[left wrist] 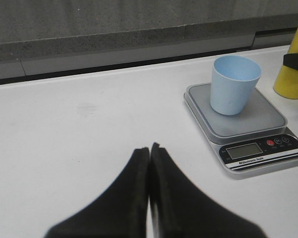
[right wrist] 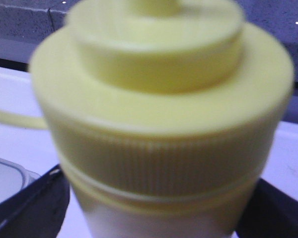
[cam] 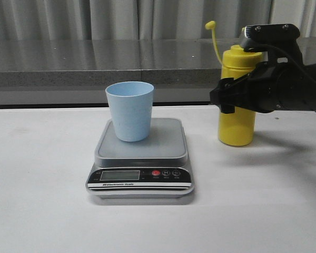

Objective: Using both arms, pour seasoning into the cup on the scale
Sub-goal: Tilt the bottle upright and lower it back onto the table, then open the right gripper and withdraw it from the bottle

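Jaws of the right gripper (cam: 233, 99) sit around the middle of the seasoning bottle (cam: 236, 126) in the front view, one finger crossing its front; whether they press it cannot be told from here. That bottle stands upright on the white table (cam: 42, 211), long axis vertical, nozzle end up, its small cap (cam: 210, 24) on a thin tether raised up to the left. The right arm (cam: 289, 87) reaches in level from the right edge. Left of the bottle, the scale (cam: 141, 158) carries the light blue cup (cam: 129, 110), upright, mouth up, on the platform.

From the left wrist view, the left gripper (left wrist: 149, 148) has its fingers pressed together with nothing between them, high over bare table, well apart from the scale (left wrist: 243, 124) and cup (left wrist: 233, 84).

From the right wrist view, the bottle's ribbed collar (right wrist: 161, 124) fills the frame, blurred, with a black finger (right wrist: 30, 203) on each side of the bottle.
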Controlling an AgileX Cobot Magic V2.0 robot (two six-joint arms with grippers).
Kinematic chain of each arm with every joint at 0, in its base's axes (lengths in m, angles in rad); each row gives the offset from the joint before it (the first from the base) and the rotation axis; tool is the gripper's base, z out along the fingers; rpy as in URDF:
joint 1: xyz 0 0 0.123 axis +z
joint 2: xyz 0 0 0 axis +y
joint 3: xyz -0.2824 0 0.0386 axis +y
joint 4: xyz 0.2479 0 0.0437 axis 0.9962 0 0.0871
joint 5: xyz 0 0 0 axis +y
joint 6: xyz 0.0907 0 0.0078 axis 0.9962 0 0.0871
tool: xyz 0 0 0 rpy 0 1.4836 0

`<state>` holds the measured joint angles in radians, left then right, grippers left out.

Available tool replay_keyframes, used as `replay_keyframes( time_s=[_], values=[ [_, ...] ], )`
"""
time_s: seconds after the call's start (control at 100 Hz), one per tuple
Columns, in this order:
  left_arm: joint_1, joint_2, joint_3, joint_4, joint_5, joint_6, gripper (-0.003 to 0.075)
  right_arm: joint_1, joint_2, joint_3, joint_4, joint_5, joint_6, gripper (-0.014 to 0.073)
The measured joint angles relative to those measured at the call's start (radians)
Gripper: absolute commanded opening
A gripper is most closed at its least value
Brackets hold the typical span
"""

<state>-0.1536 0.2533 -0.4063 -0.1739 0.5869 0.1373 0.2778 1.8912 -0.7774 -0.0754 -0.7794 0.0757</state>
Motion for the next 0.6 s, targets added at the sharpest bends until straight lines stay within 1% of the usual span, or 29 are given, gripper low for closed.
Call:
replay_keyframes(
  time_s=[0.22, 0.37, 0.52, 0.6],
  values=[
    [0.0, 0.0, 0.0, 0.0, 0.0, 0.0, -0.002, 0.0, -0.005, 0.007, 0.0, 0.0, 0.03, 0.0659],
    [0.0, 0.0, 0.0, 0.0, 0.0, 0.0, -0.002, 0.0, -0.063, 0.014, 0.0, 0.032, 0.032, 0.0659],
    [0.0, 0.0, 0.0, 0.0, 0.0, 0.0, -0.002, 0.0, -0.136, 0.069, 0.0, 0.056, 0.033, 0.0659],
    [0.0, 0.0, 0.0, 0.0, 0.0, 0.0, -0.002, 0.0, -0.178, 0.114, 0.0, 0.061, 0.034, 0.064]
  ],
)
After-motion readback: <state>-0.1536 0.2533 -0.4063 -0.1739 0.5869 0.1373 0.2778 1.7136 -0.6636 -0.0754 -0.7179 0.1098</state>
